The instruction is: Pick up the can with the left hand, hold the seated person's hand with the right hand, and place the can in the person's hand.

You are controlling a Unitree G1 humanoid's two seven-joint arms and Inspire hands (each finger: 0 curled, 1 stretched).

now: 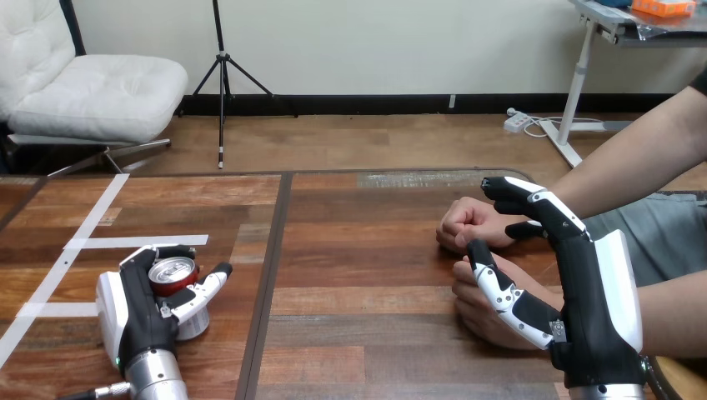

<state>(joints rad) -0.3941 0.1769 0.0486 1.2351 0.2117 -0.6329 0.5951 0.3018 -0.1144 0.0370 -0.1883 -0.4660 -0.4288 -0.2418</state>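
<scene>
A red can (175, 277) with a silver top stands on the wooden table at the lower left. My left hand (137, 312) is wrapped round it, fingers curled over its far side and thumb (208, 285) along its right side. At the right, my right hand (596, 292) is open, its fingers (534, 200) stretched out towards the far side. The person's farther hand (467, 225) rests as a fist on the table just left of those fingers. Their nearer hand (479, 315) lies on the table below my right thumb (498, 290); I cannot tell whether the thumb touches it.
White tape strips (137, 242) mark the table at the left, near the can. A dark seam (271, 267) runs from front to back between the can and the person's hands. The person's forearm (634, 158) comes in from the upper right.
</scene>
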